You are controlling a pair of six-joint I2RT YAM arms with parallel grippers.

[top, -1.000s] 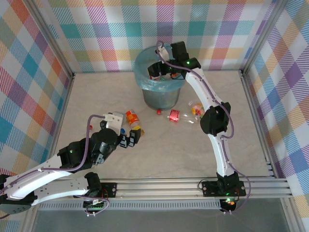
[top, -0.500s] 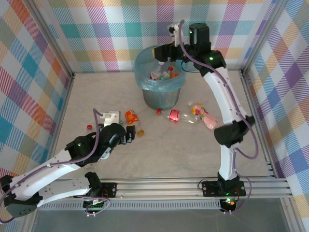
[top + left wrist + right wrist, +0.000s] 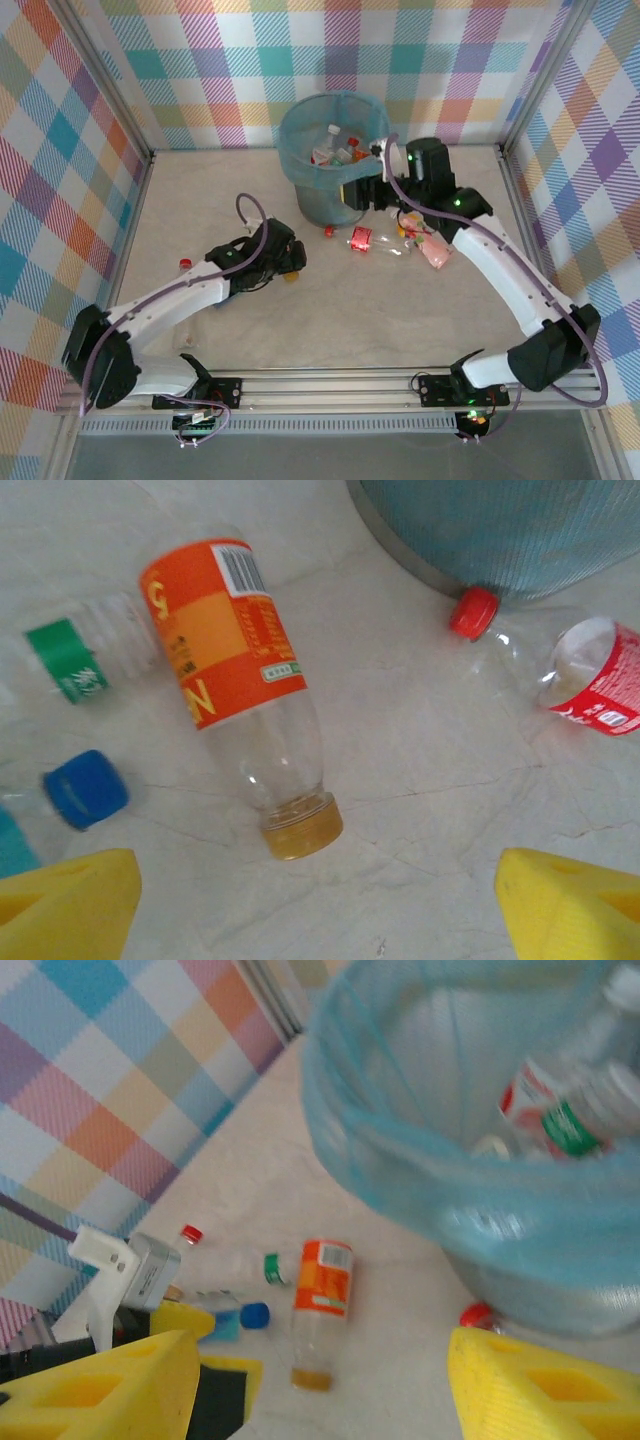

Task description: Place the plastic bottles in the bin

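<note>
Now that my right hand (image 3: 358, 192) has come out of the bin (image 3: 300, 165) and moved beside its right wall, that drop looks done. The hand is released, fingers apart with nothing between them. Several plastic bottles (image 3: 338, 150) lie inside the blue liner.

My left hand (image 3: 320, 910) has swung in toward the bin at the same time. It now sits just short of the orange-label bottle (image 3: 235, 660), which lies on the table (image 3: 450, 780) in front of the bin's base. Its amber cap (image 3: 300, 832) points at me. This hand is released too, fingers wide, with the cap just ahead of the gap and no contact yet.

Still out of the bin:
- green-label bottle (image 3: 75, 660) and a blue cap (image 3: 85, 785), on the orange one's side away from the bin
- red-label bottle (image 3: 600, 675), its red cap (image 3: 473, 612) right at the bin's base
- pink bottle (image 3: 432, 250), right of the bin

My read is that orange-label is the next pick, and the job is roughly half done.
</note>
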